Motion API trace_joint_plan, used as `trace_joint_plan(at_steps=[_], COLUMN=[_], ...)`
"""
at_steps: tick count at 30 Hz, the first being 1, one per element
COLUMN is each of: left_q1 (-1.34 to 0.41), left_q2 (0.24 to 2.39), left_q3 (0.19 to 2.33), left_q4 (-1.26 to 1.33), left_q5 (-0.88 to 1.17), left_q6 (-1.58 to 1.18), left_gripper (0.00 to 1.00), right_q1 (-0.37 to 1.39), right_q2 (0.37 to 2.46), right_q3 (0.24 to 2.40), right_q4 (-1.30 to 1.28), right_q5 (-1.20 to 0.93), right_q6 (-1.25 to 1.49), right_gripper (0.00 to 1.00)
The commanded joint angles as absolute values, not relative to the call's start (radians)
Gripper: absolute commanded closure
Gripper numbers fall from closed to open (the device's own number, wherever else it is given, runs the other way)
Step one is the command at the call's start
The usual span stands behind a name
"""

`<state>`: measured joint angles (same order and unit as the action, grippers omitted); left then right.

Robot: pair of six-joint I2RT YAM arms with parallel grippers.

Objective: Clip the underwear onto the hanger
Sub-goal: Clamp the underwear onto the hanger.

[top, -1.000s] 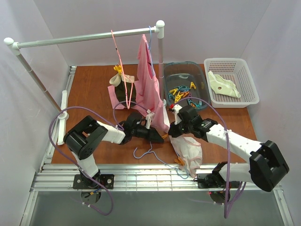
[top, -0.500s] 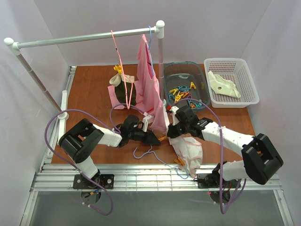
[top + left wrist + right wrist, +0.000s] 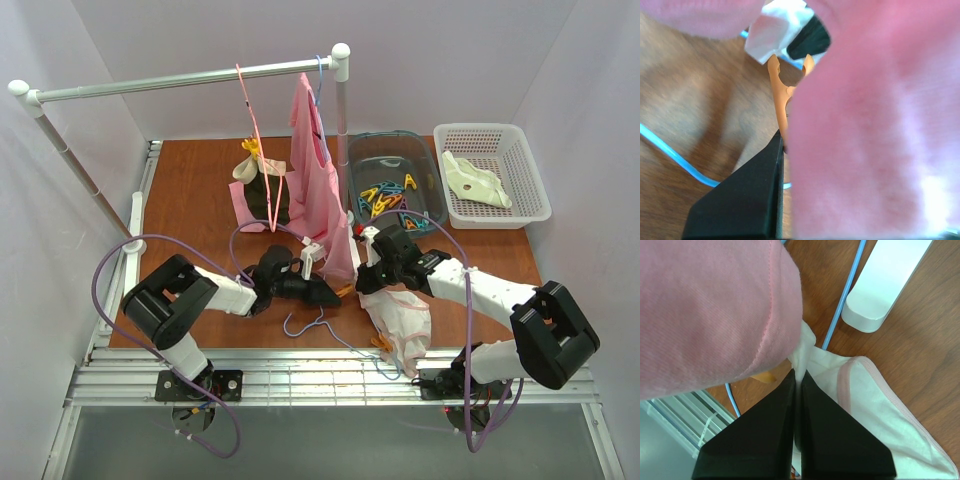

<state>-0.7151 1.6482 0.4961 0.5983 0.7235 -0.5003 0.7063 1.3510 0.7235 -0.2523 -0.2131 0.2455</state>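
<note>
The left arm (image 3: 225,290) and right arm (image 3: 480,290) are stretching low toward the middle, wrists nearly meeting. The left gripper (image 3: 335,293) is pointing right, jaws clamping an orange clip (image 3: 779,95). The right gripper (image 3: 797,385) is angling down, fingers (image 3: 770,440) pinching the underwear (image 3: 880,400) edge

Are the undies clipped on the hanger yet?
Not quite. An orange peg looks already clipped at the near end of the underwear. The right gripper pinches its top edge; the left gripper holds a second peg. Left: clipping that edge to the hanger.
</note>
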Motion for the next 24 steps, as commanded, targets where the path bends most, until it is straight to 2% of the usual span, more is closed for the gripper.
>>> trace_joint_plan(at_steps=[1,24], left_q1=[-0.703,-0.676], left_q2=[1.604,1.743], left_q3=[0.502,0.517], left_q4=[0.620,0.761], left_q5=[0.695,0.796], left_q6=[-0.465,-0.509], left_gripper=[1.00,1.00], right_q1=[0.699,0.680], right_q2=[1.324,1.341], right_q3=[0.750,0.744], right_q4=[-0.250,-0.268], right_q5=[-0.227,-0.256], right_q6=[0.221,0.181], right_gripper=[0.99,0.99])
